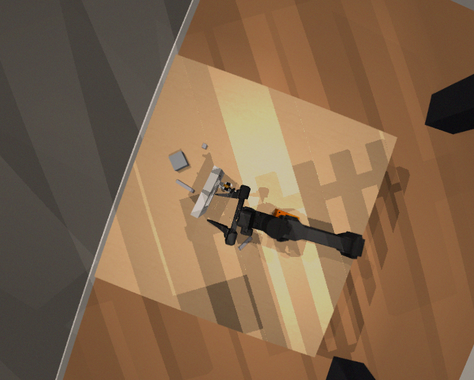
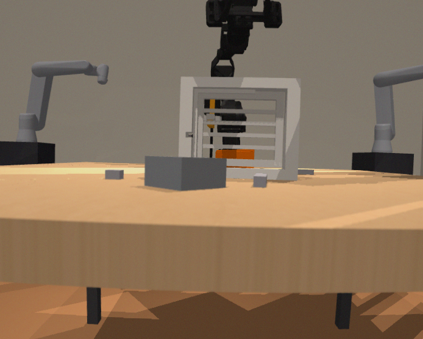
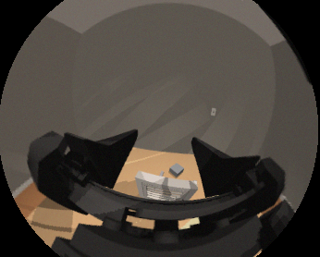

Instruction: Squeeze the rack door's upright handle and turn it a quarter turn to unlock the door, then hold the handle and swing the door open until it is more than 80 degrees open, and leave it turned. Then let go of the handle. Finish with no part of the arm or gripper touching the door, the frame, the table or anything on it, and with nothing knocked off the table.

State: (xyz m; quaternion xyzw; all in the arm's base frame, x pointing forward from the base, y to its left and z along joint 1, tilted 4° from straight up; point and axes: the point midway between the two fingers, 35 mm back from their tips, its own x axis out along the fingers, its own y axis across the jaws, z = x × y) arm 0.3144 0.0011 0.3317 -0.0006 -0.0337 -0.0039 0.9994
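Rack door [image 1: 212,195] [image 2: 280,130] [image 3: 147,190] sits in white frame [image 1: 202,197] [image 2: 239,82] [image 3: 166,180], left of center in top view, center in exterior. My pincer [image 1: 211,207] [image 2: 243,14] [image 3: 165,136] is wide open, upper center in exterior, above the frame.

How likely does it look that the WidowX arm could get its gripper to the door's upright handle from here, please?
Probably yes: the gripper is open above the frame, with nothing visibly blocking its descent.
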